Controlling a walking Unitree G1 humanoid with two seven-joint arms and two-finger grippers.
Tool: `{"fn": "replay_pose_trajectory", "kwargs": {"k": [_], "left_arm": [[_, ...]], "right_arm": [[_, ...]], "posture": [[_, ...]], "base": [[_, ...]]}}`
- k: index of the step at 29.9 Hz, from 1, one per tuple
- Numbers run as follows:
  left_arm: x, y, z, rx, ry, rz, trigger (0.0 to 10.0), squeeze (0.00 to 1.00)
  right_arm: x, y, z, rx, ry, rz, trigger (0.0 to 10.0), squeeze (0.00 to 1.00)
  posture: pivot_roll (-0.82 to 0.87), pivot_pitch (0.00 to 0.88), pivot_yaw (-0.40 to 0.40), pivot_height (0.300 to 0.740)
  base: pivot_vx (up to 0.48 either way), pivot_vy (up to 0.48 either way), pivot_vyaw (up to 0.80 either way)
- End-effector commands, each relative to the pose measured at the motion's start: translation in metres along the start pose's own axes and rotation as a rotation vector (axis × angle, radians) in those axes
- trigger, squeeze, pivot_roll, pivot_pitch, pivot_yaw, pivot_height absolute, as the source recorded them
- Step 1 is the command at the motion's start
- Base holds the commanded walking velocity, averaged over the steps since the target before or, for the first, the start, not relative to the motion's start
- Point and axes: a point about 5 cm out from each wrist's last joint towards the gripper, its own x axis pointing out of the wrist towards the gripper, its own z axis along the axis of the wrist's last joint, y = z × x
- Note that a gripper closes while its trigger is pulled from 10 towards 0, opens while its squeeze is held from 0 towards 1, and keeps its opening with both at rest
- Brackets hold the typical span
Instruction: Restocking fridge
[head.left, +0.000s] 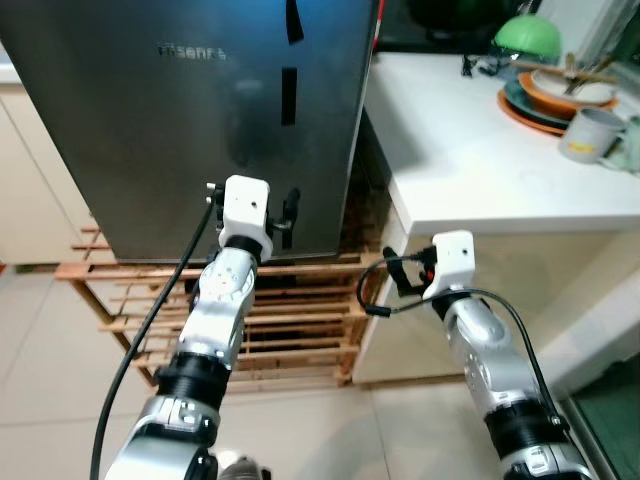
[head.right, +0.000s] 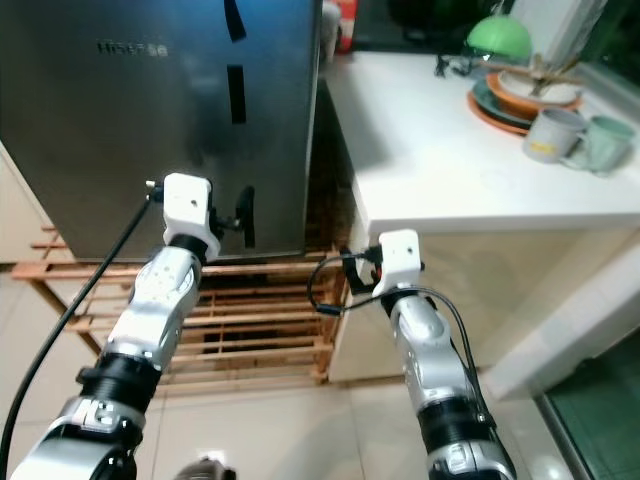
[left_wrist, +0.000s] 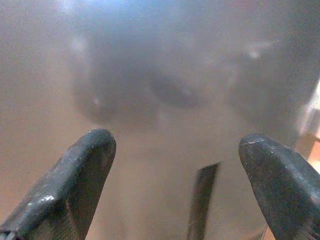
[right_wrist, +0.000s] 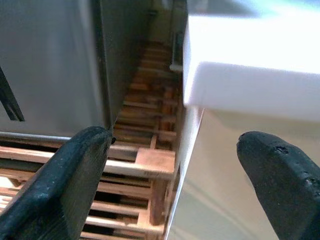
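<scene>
A grey steel fridge (head.left: 180, 120) stands with its door closed on a low wooden slat rack (head.left: 290, 310). Black strips (head.left: 288, 95) run down the door near its right edge. My left gripper (head.left: 251, 195) is held up close to the lower right part of the door. It is open, and in the left wrist view its fingers (left_wrist: 85, 170) frame the blurred steel with nothing between them. My right gripper (head.left: 410, 268) is lower, at the gap between the fridge and the white counter (head.left: 480, 170). It is also open (right_wrist: 175, 155) and holds nothing.
On the counter's far right sit a stack of plates (head.left: 545, 95), a green bowl (head.left: 527, 38) and mugs (head.left: 592, 132). The counter edge juts out just right of the fridge. Pale tiled floor (head.left: 60, 380) lies in front, and a cream cabinet (head.left: 25, 190) is at the left.
</scene>
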Motion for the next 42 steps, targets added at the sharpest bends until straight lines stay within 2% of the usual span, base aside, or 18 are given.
{"fn": "replay_pose_trajectory", "kwargs": {"k": [1, 4, 7, 14, 19, 22, 24, 25, 28, 31, 36, 39, 42], "left_arm": [[0.003, 0.005, 0.005, -0.036, -0.006, 0.036, 10.0, 0.00], [0.001, -0.003, 0.006, -0.014, -0.023, -0.008, 10.0, 0.00], [-0.001, -0.003, 0.004, 0.015, -0.035, -0.023, 10.0, 0.00], [-0.003, 0.002, 0.007, -0.026, -0.058, -0.006, 10.0, 0.00], [-0.009, -0.006, 0.017, 0.012, -0.123, -0.099, 10.0, 0.00], [-0.014, 0.001, 0.017, 0.055, -0.113, -0.078, 10.0, 0.00], [-0.017, 0.011, 0.019, 0.107, -0.113, -0.050, 10.0, 0.00], [-0.019, 0.018, 0.021, 0.166, -0.116, -0.044, 10.0, 0.00], [-0.020, 0.026, 0.025, 0.190, -0.129, -0.046, 10.0, 0.00], [-0.020, 0.031, 0.029, 0.190, -0.131, -0.033, 10.0, 0.00], [-0.021, 0.032, 0.033, 0.181, -0.134, -0.030, 10.0, 0.00], [-0.019, 0.039, 0.023, 0.075, -0.073, 0.040, 10.0, 0.00], [-0.017, 0.038, 0.019, 0.063, -0.056, 0.050, 10.0, 0.00]], "right_arm": [[0.004, 0.002, 0.015, -0.010, -0.056, 0.009, 10.0, 0.00], [0.005, -0.004, 0.021, -0.019, -0.071, 0.008, 10.0, 0.00], [0.005, -0.009, 0.022, -0.008, -0.075, -0.012, 10.0, 0.00], [0.002, -0.012, 0.023, -0.018, -0.081, -0.015, 10.0, 0.00], [-0.003, -0.015, 0.019, -0.024, -0.081, -0.031, 10.0, 0.00], [-0.009, -0.020, 0.023, -0.009, -0.136, -0.093, 10.0, 0.00], [-0.013, -0.022, 0.027, 0.008, -0.174, -0.130, 10.0, 0.00], [-0.016, -0.023, 0.029, 0.020, -0.201, -0.162, 10.0, 0.00], [-0.018, -0.024, 0.030, 0.051, -0.226, -0.211, 10.0, 0.00], [-0.016, -0.021, 0.029, 0.063, -0.220, -0.217, 10.0, 0.00], [-0.011, -0.019, 0.033, 0.058, -0.230, -0.213, 10.0, 0.00], [-0.010, -0.019, 0.039, 0.051, -0.252, -0.216, 10.0, 0.00], [-0.009, -0.019, 0.041, 0.043, -0.255, -0.218, 10.0, 0.00]], "posture": [[-0.04, 0.000, -0.066, 0.740], [-0.06, 0.000, -0.065, 0.740], [-0.07, 0.000, -0.068, 0.740], [-0.09, 0.000, -0.060, 0.740], [-0.11, 0.000, -0.032, 0.740], [-0.11, 0.000, -0.010, 0.740], [-0.10, 0.000, -0.002, 0.740], [-0.09, 0.000, 0.006, 0.740], [-0.07, 0.000, 0.016, 0.740], [-0.06, 0.000, 0.022, 0.740], [-0.05, 0.000, 0.021, 0.740], [-0.05, 0.000, 0.005, 0.740], [-0.05, 0.000, -0.004, 0.740]], "base": [[0.000, 0.480, 0.00], [0.000, 0.480, 0.00], [0.000, 0.480, 0.00], [0.000, 0.480, 0.00], [0.000, 0.480, 0.00], [0.000, 0.480, 0.00], [0.000, 0.480, 0.00], [0.000, 0.480, 0.00], [0.000, 0.480, 0.00], [0.000, 0.480, 0.00], [0.000, 0.480, 0.00], [0.000, 0.480, 0.00], [0.000, 0.480, 0.00]]}}
